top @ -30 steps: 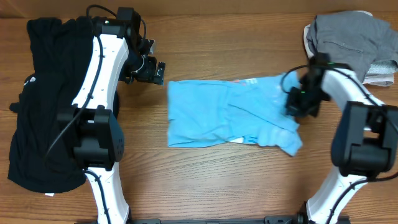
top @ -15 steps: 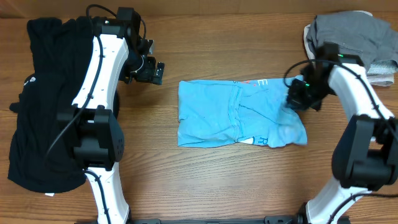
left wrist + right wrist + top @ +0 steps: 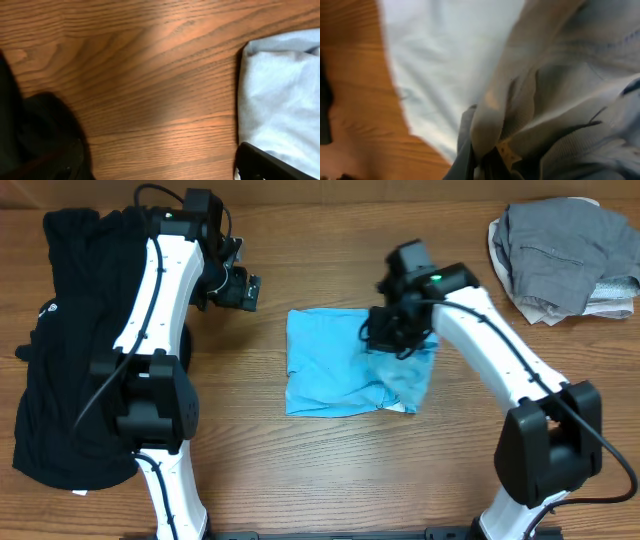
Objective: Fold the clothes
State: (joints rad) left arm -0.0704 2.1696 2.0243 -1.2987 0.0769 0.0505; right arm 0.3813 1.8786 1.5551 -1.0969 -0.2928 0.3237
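1. Shirt (image 3: 335, 375), light blue. Lies at the centre of the table (image 3: 330, 480). Its 9 o'clock half is flat. Its 3 o'clock side is lifted and drawn over the flat part, with a loose flap hanging toward 5 o'clock. This is judged to be a fold in progress, carried from 3 toward 9, with the layer not yet laid down.

2. Right gripper (image 3: 395, 338). Sits over the shirt's 1 o'clock part, fingers pressed together on a bunch of blue cloth. In the wrist view the gathered fabric (image 3: 545, 100) crowds the lens and the fingertips show at the bottom centre. The grip is high on the edge, likely so the flap can trail clear of the lower layer.

3. Left gripper (image 3: 240, 288). Hangs over bare wood at the shirt's 10 o'clock, near its corner but apart from it. Its fingers are spread wide and hold nothing. It seems parked out of the fold's path.

4. Black garment (image 3: 60, 350). Heaped along the 9 o'clock edge, partly under the left arm, unfolded.

5. Grey pile (image 3: 560, 255). Sits at the 2 o'clock corner, well apart from the shirt, crumpled and apparently waiting its turn.
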